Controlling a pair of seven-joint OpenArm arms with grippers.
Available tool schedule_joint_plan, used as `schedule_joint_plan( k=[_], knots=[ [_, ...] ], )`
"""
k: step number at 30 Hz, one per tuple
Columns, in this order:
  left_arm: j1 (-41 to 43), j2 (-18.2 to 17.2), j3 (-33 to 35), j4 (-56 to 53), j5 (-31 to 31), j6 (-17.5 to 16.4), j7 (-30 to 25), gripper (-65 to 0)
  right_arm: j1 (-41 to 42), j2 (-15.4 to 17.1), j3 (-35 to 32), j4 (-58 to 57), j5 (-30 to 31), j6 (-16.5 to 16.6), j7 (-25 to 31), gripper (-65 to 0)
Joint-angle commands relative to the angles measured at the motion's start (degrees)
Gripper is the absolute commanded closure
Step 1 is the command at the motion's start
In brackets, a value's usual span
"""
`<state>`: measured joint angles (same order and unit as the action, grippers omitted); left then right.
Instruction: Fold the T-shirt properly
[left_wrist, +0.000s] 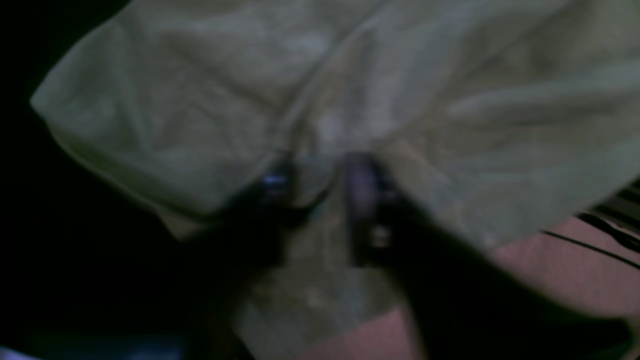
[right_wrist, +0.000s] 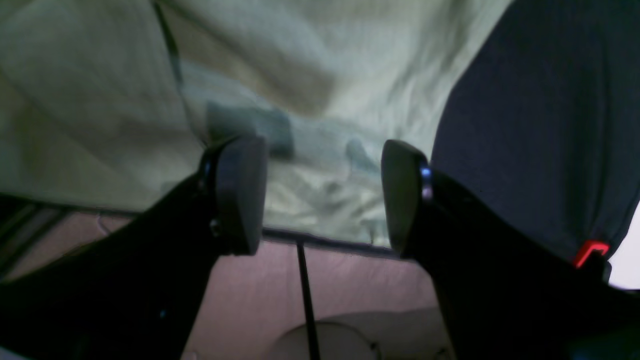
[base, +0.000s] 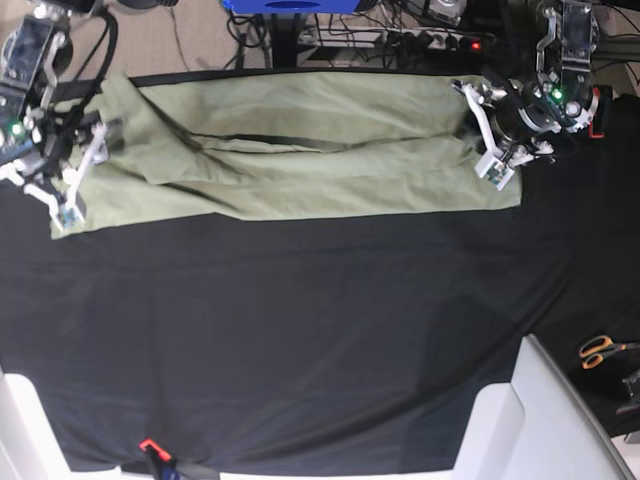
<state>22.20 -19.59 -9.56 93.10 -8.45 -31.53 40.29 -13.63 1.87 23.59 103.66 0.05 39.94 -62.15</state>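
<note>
Base view showed me the T-shirt (base: 300, 150) folded into a long band across the far side of the desk (base: 300, 350). My right end effector (right_wrist: 325, 195) stood open over one end, gripping nothing. My left end effector (left_wrist: 320, 185) was blurred, fingers apart with cloth between; grip unclear.
</note>
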Motion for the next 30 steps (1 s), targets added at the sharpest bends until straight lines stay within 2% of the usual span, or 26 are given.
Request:
schedule_joint_plan(
  k=[1, 4, 7, 11, 17, 21, 28, 30],
  knots=[
    [0.27, -1.2, -0.5, 2.33, -0.12, 0.01, -0.34, -38.2, -0.66, 0.29, 0.01, 3.2, 0.43, 0.06, 0.48, -34.8],
    [2.46, -1.64, -2.79, 5.76, 0.05, 0.01, 0.98, -55.1, -3.12, 0.46, -3.16, 6.19, 0.43, 0.06, 0.48, -35.1],
    [3.52, -1.28, -7.62, 7.34, -0.12, 0.01, 1.07, -63.2, -3.65, 0.55, -7.11, 6.19, 0.43, 0.06, 0.48, -35.1],
    [3.78, -0.05, -14.13, 8.31, -0.48, -0.08, 1.07, -64.0, -2.5, 0.37, -11.77, 6.19, 0.25, 0.06, 0.48, -35.1],
    [6.07, 2.85, -22.22, 8.39, -0.56, -0.16, 0.81, -64.0, -0.04, 0.55, -12.47, 0.83, 0.17, 0.06, 0.57, -35.1],
    [6.16, 4.08, -23.8, 8.04, -0.56, -0.25, 0.81, -64.0, 0.75, 0.37, -12.74, -3.57, 0.17, 0.06, 3.47, -35.1],
    [5.98, 4.08, -23.36, 8.13, -0.56, -0.25, 0.81, -64.0, 1.1, 0.2, -12.47, -8.05, 0.34, 0.06, 6.55, -34.7],
    [5.89, 4.08, -23.36, 8.04, -0.56, -0.25, 0.81, -64.0, 0.92, 0.2, -12.39, -8.05, 0.34, 0.06, 6.72, -30.3]
  ],
)
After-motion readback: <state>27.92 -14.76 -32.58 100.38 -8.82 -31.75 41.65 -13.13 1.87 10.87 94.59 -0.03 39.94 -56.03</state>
